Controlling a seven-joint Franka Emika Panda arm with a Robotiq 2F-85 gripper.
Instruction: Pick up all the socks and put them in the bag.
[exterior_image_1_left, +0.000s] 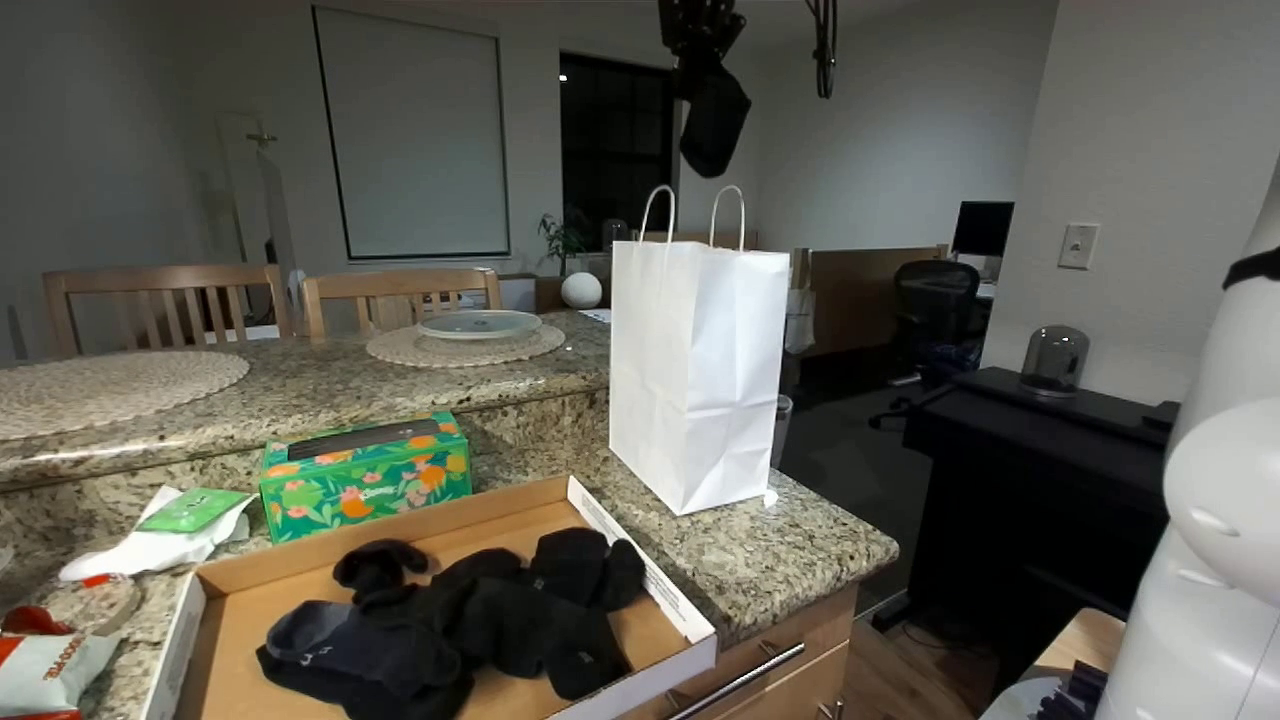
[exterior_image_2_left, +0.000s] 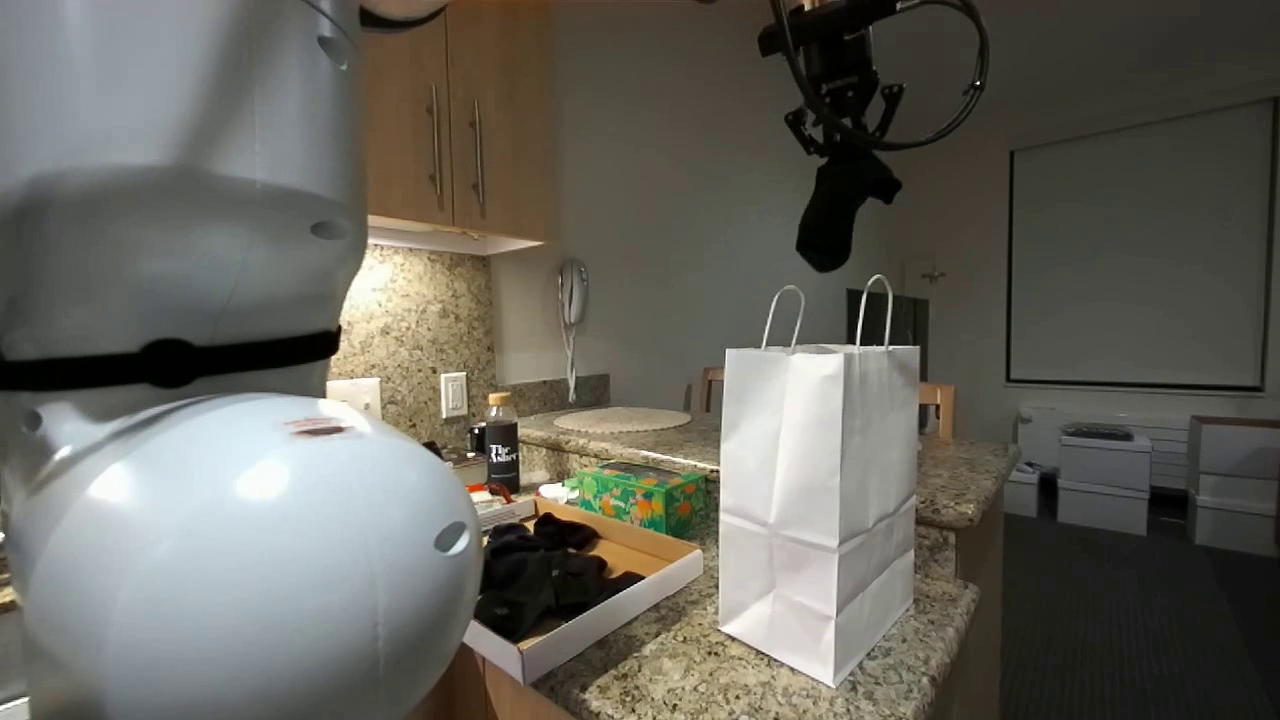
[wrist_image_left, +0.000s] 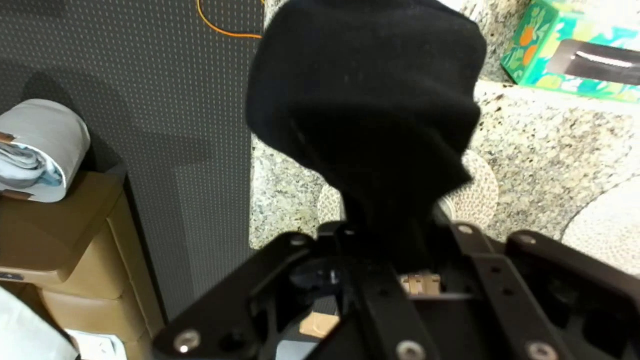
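Pinching a black sock (exterior_image_2_left: 838, 215), jaws hang above the bag (exterior_image_2_left: 785, 470) — more socks (exterior_image_1_left: 520, 610) in the tray (exterior_image_1_left: 238, 605).

Black sock (exterior_image_2_left: 836, 212) aloft, bag (exterior_image_2_left: 815, 510) upright

1. It's a home kitchen here, wooden cupboards (exterior_image_2_left: 455, 110) up high, speckled splashback (exterior_image_2_left: 420, 320) lit beneath
2. Here's the stone-topped bench (exterior_image_1_left: 765, 560), drawers (exterior_image_1_left: 815, 630) below, woven placemats (exterior_image_1_left: 110, 390) along its raised ledge (exterior_image_1_left: 310, 378)
3. Wooden chairs (exterior_image_1_left: 165, 281) right behind that ledge, very homely
4. And look beyond, a black desk chair (exterior_image_1_left: 937, 288) and a screen (exterior_image_1_left: 983, 229), so a work area too
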